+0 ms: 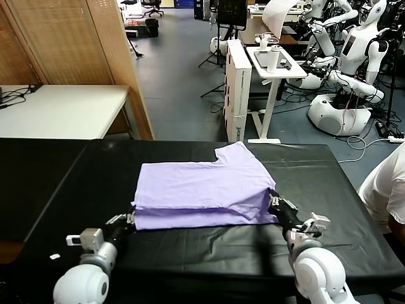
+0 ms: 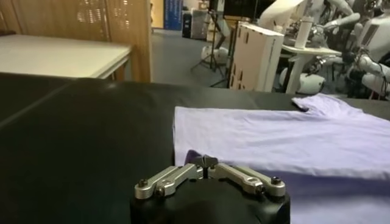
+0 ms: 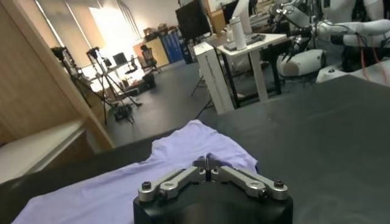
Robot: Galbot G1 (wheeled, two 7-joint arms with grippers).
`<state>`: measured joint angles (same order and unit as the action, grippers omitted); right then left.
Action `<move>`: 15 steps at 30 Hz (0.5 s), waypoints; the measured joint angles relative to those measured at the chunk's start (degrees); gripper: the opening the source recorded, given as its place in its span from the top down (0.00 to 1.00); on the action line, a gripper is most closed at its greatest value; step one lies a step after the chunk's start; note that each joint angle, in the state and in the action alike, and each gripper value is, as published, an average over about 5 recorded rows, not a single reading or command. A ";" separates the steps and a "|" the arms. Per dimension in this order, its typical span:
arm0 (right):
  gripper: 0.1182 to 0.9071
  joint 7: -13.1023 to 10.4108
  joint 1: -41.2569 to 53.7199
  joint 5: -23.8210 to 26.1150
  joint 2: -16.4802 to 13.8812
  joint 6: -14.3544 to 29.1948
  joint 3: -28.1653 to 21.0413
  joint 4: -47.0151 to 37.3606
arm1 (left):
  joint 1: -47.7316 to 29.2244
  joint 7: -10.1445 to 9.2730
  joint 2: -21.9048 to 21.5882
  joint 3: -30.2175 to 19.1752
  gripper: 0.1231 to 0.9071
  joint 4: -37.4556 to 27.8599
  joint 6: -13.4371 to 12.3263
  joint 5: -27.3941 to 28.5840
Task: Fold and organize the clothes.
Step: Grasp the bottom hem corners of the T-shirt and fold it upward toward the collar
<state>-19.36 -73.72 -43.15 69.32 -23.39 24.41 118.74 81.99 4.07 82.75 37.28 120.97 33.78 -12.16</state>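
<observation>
A pale lavender T-shirt (image 1: 202, 187) lies half-folded on the black table (image 1: 190, 250), its upper layer held up by both my grippers, with one sleeve pointing to the far side. My left gripper (image 1: 131, 217) is raised at the shirt's near left corner. In the left wrist view this gripper (image 2: 206, 162) is shut, and the corner fabric (image 2: 190, 156) rises darkly to its tips. My right gripper (image 1: 273, 201) is at the near right corner, where the shirt's edge puckers toward it. The right wrist view shows it (image 3: 206, 161) shut over the lavender cloth (image 3: 122, 182).
A person in white (image 1: 387, 183) sits at the table's right edge. A small white tag (image 1: 55, 256) lies near the left arm. Behind the table are a white table (image 1: 63, 107), a wooden screen (image 1: 76, 38), a white stand (image 1: 273, 69) and other robots (image 1: 354, 57).
</observation>
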 joint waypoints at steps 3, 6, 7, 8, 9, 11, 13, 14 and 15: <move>0.97 0.01 0.56 0.09 0.15 0.02 -0.17 -0.62 | -0.67 -0.06 -0.08 -0.06 0.97 -0.48 0.06 -0.02; 0.97 0.03 1.06 0.22 0.22 0.06 -0.26 -1.26 | -1.34 -0.11 -0.36 -0.27 0.97 -1.15 0.15 -0.17; 0.97 0.04 1.21 0.27 0.23 0.07 -0.28 -1.45 | -1.56 -0.12 -0.48 -0.35 0.97 -1.43 0.17 -0.20; 0.97 0.04 1.37 0.29 0.23 0.08 -0.27 -1.66 | -1.78 -0.13 -0.60 -0.45 0.97 -1.75 0.16 -0.22; 0.97 0.05 1.52 0.30 0.23 0.09 -0.25 -1.85 | -1.98 -0.13 -0.70 -0.54 0.97 -2.08 0.14 -0.21; 0.97 0.05 1.82 0.35 0.22 0.10 -0.18 -2.27 | -2.43 -0.14 -0.91 -0.72 0.97 -2.70 0.11 -0.17; 0.97 0.06 2.07 0.48 0.21 0.10 -0.13 -2.67 | -2.89 -0.17 -1.10 -0.87 0.97 -3.19 0.12 -0.19; 0.97 0.10 2.17 0.55 0.21 0.10 -0.12 -2.87 | -3.15 -0.19 -1.18 -0.91 0.97 -3.42 0.14 -0.20; 0.97 0.14 2.27 0.61 0.20 0.09 -0.13 -3.07 | -3.40 -0.22 -1.25 -0.94 0.97 -3.66 0.16 -0.21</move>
<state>-19.22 -71.45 -42.54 69.52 -23.30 24.29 115.67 78.60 3.85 81.50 36.34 117.30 33.94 -12.38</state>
